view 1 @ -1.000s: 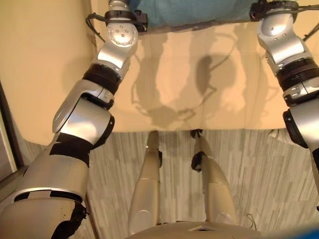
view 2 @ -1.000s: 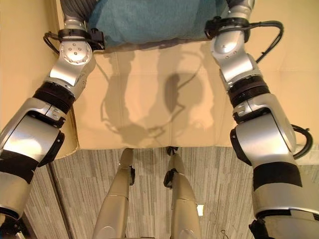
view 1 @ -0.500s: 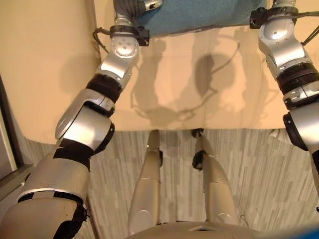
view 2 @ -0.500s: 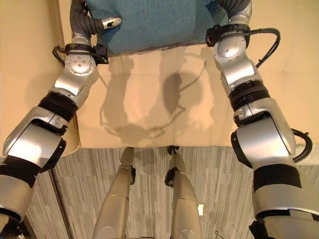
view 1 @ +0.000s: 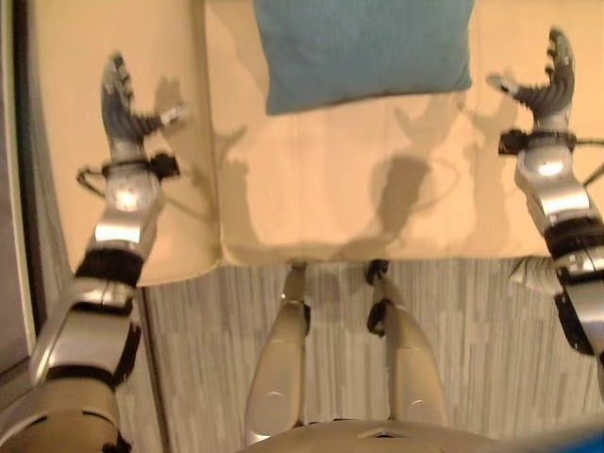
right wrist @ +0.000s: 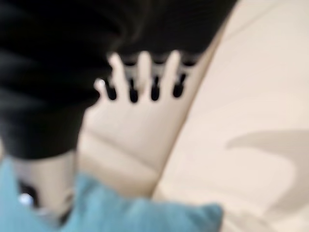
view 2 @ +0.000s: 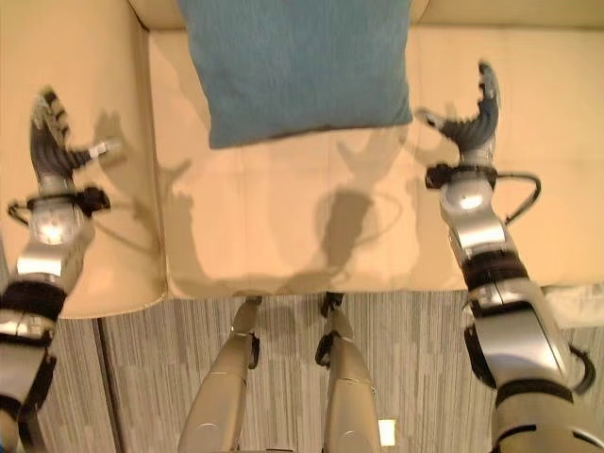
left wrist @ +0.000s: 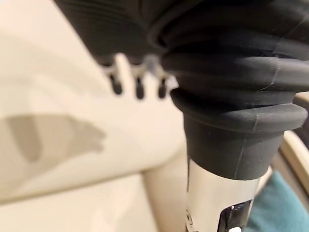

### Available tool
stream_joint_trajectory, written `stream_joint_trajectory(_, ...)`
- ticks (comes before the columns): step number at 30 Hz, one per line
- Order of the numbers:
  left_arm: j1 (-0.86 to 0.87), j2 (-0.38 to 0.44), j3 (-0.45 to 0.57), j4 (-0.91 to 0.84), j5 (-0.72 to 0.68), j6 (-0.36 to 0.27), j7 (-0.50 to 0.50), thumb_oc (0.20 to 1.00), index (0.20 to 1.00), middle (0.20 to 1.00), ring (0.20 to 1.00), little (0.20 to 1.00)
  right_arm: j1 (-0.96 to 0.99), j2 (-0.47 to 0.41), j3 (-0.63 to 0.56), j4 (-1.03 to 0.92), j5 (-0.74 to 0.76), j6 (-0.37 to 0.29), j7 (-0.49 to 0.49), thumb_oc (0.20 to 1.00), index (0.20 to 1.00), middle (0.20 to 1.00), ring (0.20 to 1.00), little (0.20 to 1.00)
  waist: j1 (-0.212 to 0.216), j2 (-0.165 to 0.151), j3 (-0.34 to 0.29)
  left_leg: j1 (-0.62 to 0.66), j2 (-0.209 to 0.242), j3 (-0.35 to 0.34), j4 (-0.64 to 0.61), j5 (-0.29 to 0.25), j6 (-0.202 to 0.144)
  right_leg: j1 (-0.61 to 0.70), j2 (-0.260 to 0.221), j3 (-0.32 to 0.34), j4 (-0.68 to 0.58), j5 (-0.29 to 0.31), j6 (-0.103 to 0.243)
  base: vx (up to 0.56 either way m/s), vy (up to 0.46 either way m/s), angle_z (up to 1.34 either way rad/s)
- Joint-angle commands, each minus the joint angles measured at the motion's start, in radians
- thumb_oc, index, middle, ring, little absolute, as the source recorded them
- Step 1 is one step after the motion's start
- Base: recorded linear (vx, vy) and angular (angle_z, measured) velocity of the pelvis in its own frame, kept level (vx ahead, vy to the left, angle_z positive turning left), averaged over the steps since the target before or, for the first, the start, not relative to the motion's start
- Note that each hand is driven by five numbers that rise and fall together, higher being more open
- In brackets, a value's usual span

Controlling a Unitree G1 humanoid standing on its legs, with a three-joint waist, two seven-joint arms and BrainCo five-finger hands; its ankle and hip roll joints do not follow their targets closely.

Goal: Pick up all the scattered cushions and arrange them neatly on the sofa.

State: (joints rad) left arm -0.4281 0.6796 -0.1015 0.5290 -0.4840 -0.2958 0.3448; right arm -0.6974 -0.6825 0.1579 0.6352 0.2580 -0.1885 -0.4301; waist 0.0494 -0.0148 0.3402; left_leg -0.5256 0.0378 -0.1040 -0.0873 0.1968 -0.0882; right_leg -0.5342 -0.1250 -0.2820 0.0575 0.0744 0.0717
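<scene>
Now a teal cushion is seen propped against the backrest of the cream sofa, pushed toward the back of the seat, with its front edge running slightly askew to the sofa's front edge. It is touched by neither hand.

To the cushion's left, the left hand is held above the sofa's armrest, apart from the cushion. Its fingers are stretched out straight, the thumb is spread toward the cushion, and nothing is held in them. In the left wrist view a corner of the teal cushion is caught beyond the thumb.

To the cushion's right, the right hand is raised over the bare seat, near the cushion's right corner but clear of it. Its fingers are likewise extended and loosely spread, with the thumb pointed toward the cushion, and nothing is grasped. In the right wrist view the cushion's edge and one pointed corner are shown resting on the cream upholstery.

A grey striped floor is visible in front of the sofa.
</scene>
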Motion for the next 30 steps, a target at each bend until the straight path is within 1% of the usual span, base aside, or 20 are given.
stream_joint_trajectory(1, 0.075, -0.055, 0.016, -0.017, 0.000, -0.033, -0.091, 1.000, 1.000, 1.000, 1.000, 1.000, 0.138, -0.044, -0.004, -0.006, -0.040, -0.028, 0.084, 1.000, 1.000, 1.000, 1.000, 1.000, -0.010, -0.042, -0.046, 0.117, -0.015, 0.026, 0.059, -0.143, -0.028, 0.163, 0.005, -0.034, -0.075, -0.043, 0.063, 0.01, -0.030, 0.03)
stream_joint_trajectory(2, 0.128, -0.062, 0.020, -0.029, 0.010, -0.025, -0.107, 1.000, 1.000, 1.000, 1.000, 1.000, 0.188, -0.037, -0.012, -0.010, -0.048, -0.018, 0.107, 1.000, 1.000, 1.000, 1.000, 1.000, -0.010, -0.043, -0.045, 0.145, -0.014, 0.028, 0.061, -0.150, -0.024, 0.193, 0.005, -0.038, -0.078, -0.044, 0.063, 0.03, -0.031, 0.11)
stream_joint_trajectory(4, 0.250, -0.110, 0.026, -0.033, 0.029, -0.001, -0.163, 1.000, 1.000, 1.000, 1.000, 1.000, 0.309, 0.003, -0.035, -0.011, -0.068, -0.009, 0.155, 1.000, 1.000, 1.000, 1.000, 1.000, -0.015, -0.047, -0.051, 0.205, -0.009, 0.039, 0.066, -0.168, -0.017, 0.256, 0.009, -0.035, -0.087, -0.055, 0.063, 0.03, -0.043, -0.02)
stream_joint_trajectory(8, 0.405, -0.180, 0.025, 0.025, 0.068, 0.048, -0.252, 1.000, 1.000, 1.000, 1.000, 1.000, 0.460, 0.062, -0.028, 0.029, -0.156, 0.019, 0.239, 1.000, 1.000, 1.000, 1.000, 1.000, -0.022, -0.045, -0.075, 0.304, 0.003, 0.055, 0.110, -0.212, -0.003, 0.361, 0.017, -0.030, -0.081, -0.090, 0.056, 0.05, -0.033, -0.12)
stream_joint_trajectory(10, 0.452, -0.199, 0.009, 0.063, 0.114, 0.066, -0.290, 1.000, 1.000, 1.000, 1.000, 1.000, 0.508, 0.091, -0.025, 0.065, -0.192, 0.022, 0.267, 1.000, 1.000, 1.000, 1.000, 1.000, -0.025, -0.041, -0.087, 0.346, 0.005, 0.062, 0.144, -0.234, 0.002, 0.409, 0.026, -0.018, -0.073, -0.113, 0.048, 0.04, -0.023, -0.13)
stream_joint_trajectory(11, 0.452, -0.199, 0.009, 0.062, 0.114, 0.066, -0.290, 1.000, 1.000, 1.000, 1.000, 1.000, 0.508, 0.092, -0.025, 0.065, -0.193, 0.022, 0.267, 1.000, 1.000, 1.000, 1.000, 1.000, -0.026, -0.042, -0.089, 0.343, 0.003, 0.061, 0.143, -0.232, 0.003, 0.406, 0.024, -0.019, -0.074, -0.112, 0.049, 0.04, -0.028, -0.07)
stream_joint_trajectory(12, 0.479, -0.223, -0.004, 0.129, 0.159, 0.086, -0.311, 1.000, 1.000, 1.000, 1.000, 1.000, 0.546, 0.123, -0.018, 0.103, -0.218, 0.027, 0.292, 1.000, 1.000, 1.000, 1.000, 1.000, -0.029, -0.039, -0.104, 0.384, 0.005, 0.066, 0.174, -0.249, 0.002, 0.455, 0.034, -0.005, -0.067, -0.132, 0.038, 0.02, -0.016, -0.07)
stream_joint_trajectory(13, 0.479, -0.223, -0.004, 0.129, 0.159, 0.086, -0.311, 1.000, 1.000, 1.000, 1.000, 1.000, 0.546, 0.124, -0.018, 0.103, -0.218, 0.027, 0.292, 1.000, 1.000, 1.000, 1.000, 1.000, -0.031, -0.039, -0.106, 0.380, 0.004, 0.065, 0.173, -0.246, 0.002, 0.452, 0.033, -0.007, -0.067, -0.131, 0.039, 0.03, -0.033, -0.06)
stream_joint_trajectory(15, 0.492, -0.255, -0.026, 0.212, 0.239, 0.108, -0.328, 1.000, 1.000, 1.000, 1.000, 1.000, 0.580, 0.170, 0.007, 0.173, -0.267, 0.033, 0.311, 1.000, 1.000, 1.000, 1.000, 1.000, -0.029, -0.039, -0.129, 0.431, 0.002, 0.065, 0.200, -0.244, 0.001, 0.517, 0.048, 0.010, -0.074, -0.143, 0.030, 0.01, -0.004, -0.03)
stream_joint_trajectory(16, 0.492, -0.268, -0.031, 0.243, 0.260, 0.113, -0.330, 1.000, 1.000, 1.000, 1.000, 1.000, 0.589, 0.189, 0.012, 0.212, -0.275, 0.036, 0.313, 1.000, 1.000, 1.000, 1.000, 1.000, -0.022, -0.039, -0.134, 0.441, -0.003, 0.043, 0.221, -0.232, -0.003, 0.532, 0.053, 0.022, -0.076, -0.142, 0.027, -0.01, 0.056, -0.05)
stream_joint_trajectory(18, 0.492, -0.289, -0.044, 0.287, 0.276, 0.115, -0.329, 1.000, 1.000, 1.000, 1.000, 1.000, 0.587, 0.214, 0.028, 0.274, -0.282, 0.047, 0.317, 1.000, 1.000, 1.000, 1.000, 1.000, -0.005, -0.042, -0.141, 0.449, -0.022, -0.047, 0.258, -0.214, -0.011, 0.546, 0.059, 0.052, -0.073, -0.141, 0.024, -0.06, 0.103, -0.13)
stream_joint_trajectory(20, 0.483, -0.311, -0.062, 0.333, 0.300, 0.114, -0.326, 1.000, 1.000, 1.000, 1.000, 1.000, 0.582, 0.240, 0.052, 0.338, -0.288, 0.063, 0.329, 1.000, 1.000, 1.000, 1.000, 1.000, 0.015, -0.039, -0.151, 0.454, -0.039, -0.159, 0.286, -0.199, -0.030, 0.550, 0.052, 0.083, -0.070, -0.136, 0.036, -0.09, 0.170, -0.47)
stream_joint_trajectory(21, 0.485, -0.318, -0.070, 0.341, 0.316, 0.116, -0.326, 1.000, 1.000, 1.000, 1.000, 1.000, 0.581, 0.248, 0.064, 0.361, -0.295, 0.069, 0.334, 1.000, 1.000, 1.000, 1.000, 1.000, 0.021, -0.036, -0.155, 0.451, -0.047, -0.198, 0.293, -0.202, -0.029, 0.549, 0.049, 0.101, -0.065, -0.136, 0.042, -0.07, 0.176, -0.81)
stream_joint_trajectory(23, 0.482, -0.336, -0.079, 0.383, 0.346, 0.118, -0.324, 1.000, 1.000, 1.000, 1.000, 1.000, 0.575, 0.260, 0.084, 0.403, -0.315, 0.076, 0.338, 1.000, 1.000, 1.000, 1.000, 1.000, 0.025, -0.026, -0.173, 0.494, -0.050, -0.234, 0.261, -0.243, -0.015, 0.542, 0.046, 0.141, -0.050, -0.130, 0.055, -0.04, 0.192, -0.80)
stream_joint_trajectory(25, 0.480, -0.353, -0.084, 0.420, 0.367, 0.123, -0.328, 1.000, 1.000, 1.000, 1.000, 1.000, 0.577, 0.273, 0.086, 0.433, -0.328, 0.084, 0.350, 1.000, 1.000, 1.000, 1.000, 1.000, 0.012, -0.021, -0.186, 0.542, -0.053, -0.204, 0.221, -0.314, 0.016, 0.531, 0.029, 0.167, -0.033, -0.120, 0.066, -0.04, 0.184, -0.60)
stream_joint_trajectory(26, 0.479, -0.353, -0.084, 0.421, 0.367, 0.122, -0.328, 1.000, 1.000, 1.000, 1.000, 1.000, 0.577, 0.273, 0.086, 0.433, -0.328, 0.084, 0.350, 1.000, 1.000, 1.000, 1.000, 1.000, 0.015, -0.020, -0.184, 0.545, -0.052, -0.201, 0.220, -0.315, 0.016, 0.532, 0.030, 0.170, -0.032, -0.120, 0.065, -0.15, 0.295, -0.95)
stream_joint_trajectory(27, 0.470, -0.367, -0.094, 0.452, 0.394, 0.130, -0.327, 1.000, 1.000, 1.000, 1.000, 1.000, 0.580, 0.282, 0.086, 0.463, -0.338, 0.101, 0.351, 1.000, 1.000, 1.000, 1.000, 1.000, -0.003, -0.015, -0.182, 0.558, -0.075, -0.170, 0.221, -0.342, 0.039, 0.495, 0.002, 0.199, -0.001, -0.091, 0.087, -0.26, 0.392, -1.10)
stream_joint_trajectory(28, 0.458, -0.376, -0.105, 0.471, 0.411, 0.132, -0.327, 1.000, 1.000, 1.000, 1.000, 1.000, 0.581, 0.288, 0.083, 0.477, -0.346, 0.105, 0.347, 1.000, 1.000, 1.000, 1.000, 1.000, -0.009, -0.014, -0.179, 0.570, -0.100, -0.145, 0.199, -0.365, 0.063, 0.454, -0.025, 0.224, 0.006, -0.061, 0.115, -0.26, 0.394, -0.83)
stream_joint_trajectory(29, 0.458, -0.376, -0.105, 0.471, 0.411, 0.132, -0.327, 1.000, 1.000, 1.000, 1.000, 1.000, 0.580, 0.288, 0.083, 0.477, -0.346, 0.105, 0.347, 1.000, 1.000, 1.000, 1.000, 1.000, -0.007, -0.014, -0.179, 0.570, -0.100, -0.144, 0.199, -0.365, 0.063, 0.453, -0.024, 0.226, 0.006, -0.061, 0.115, -0.25, 0.281, -0.80)
stream_joint_trajectory(30, 0.446, -0.378, -0.108, 0.482, 0.418, 0.132, -0.323, 1.000, 1.000, 1.000, 1.000, 1.000, 0.580, 0.292, 0.078, 0.487, -0.348, 0.110, 0.344, 1.000, 1.000, 1.000, 1.000, 1.000, -0.013, -0.014, -0.179, 0.570, -0.113, -0.127, 0.189, -0.366, 0.073, 0.431, -0.044, 0.231, 0.002, -0.037, 0.134, -0.19, 0.169, -1.25)
